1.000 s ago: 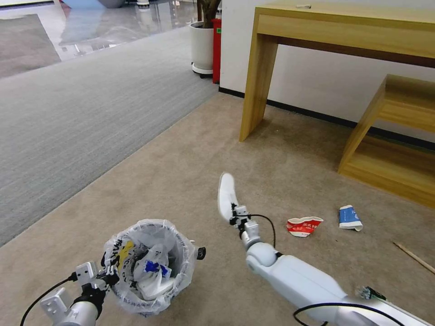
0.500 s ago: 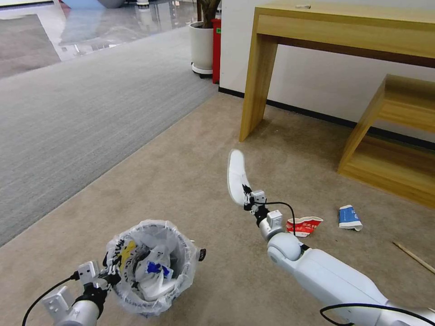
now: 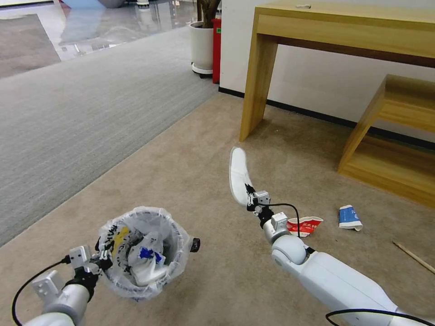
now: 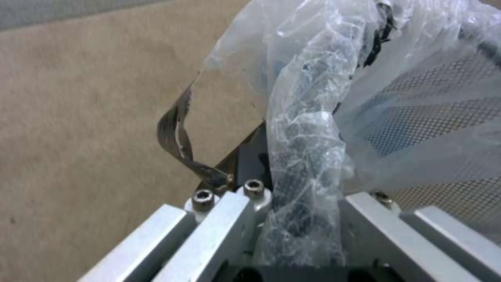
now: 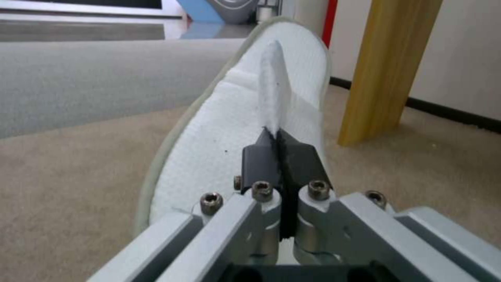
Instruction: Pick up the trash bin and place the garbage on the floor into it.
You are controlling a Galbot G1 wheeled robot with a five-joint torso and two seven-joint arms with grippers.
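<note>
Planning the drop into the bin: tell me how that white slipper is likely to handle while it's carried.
The white slipper looks thin and light: the right claw, pinching a fold of its upper, holds it off the floor. It stands nearly upright with a slight curve, so probably semi-stiff, though it may flop. The fabric pinch could slip if swung quickly.

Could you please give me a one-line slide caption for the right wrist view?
Right gripper shut on the strap of a white slipper, held above the beige carpet.

White slipper (image 3: 237, 174), beige floor (image 3: 190, 181)
Bin (image 3: 140, 253): clear crinkly liner, black mesh; near right, red cup (image 3: 303, 225), blue cup (image 3: 350, 217).
</note>
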